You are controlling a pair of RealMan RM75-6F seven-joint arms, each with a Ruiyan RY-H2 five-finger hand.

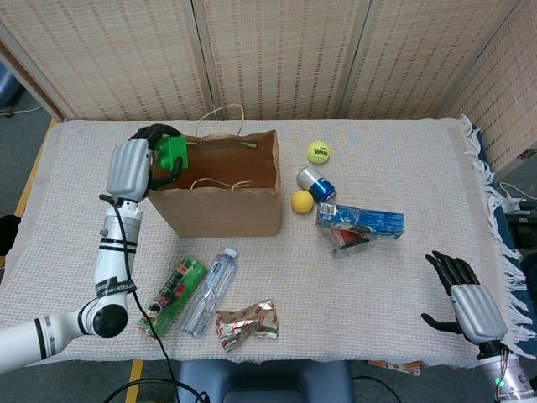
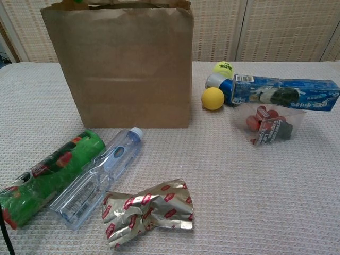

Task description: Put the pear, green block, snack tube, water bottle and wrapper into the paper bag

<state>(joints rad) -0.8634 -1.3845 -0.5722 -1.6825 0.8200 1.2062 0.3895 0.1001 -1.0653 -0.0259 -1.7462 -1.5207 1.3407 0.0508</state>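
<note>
1. Nearest, the wrapper, water bottle and snack tube lie untouched on the tabletop.
2. The right hand rests spread, holding nothing.
3. Farther, the green block is gripped by the left hand at the paper bag rim; release inside is judged next. No pear is seen.

The left robot hand, upper left of the head view, is raised on its roughly level forearm, fingers curled closed. The right robot hand, lower right, rests with fingers spread, holding nothing.
</note>
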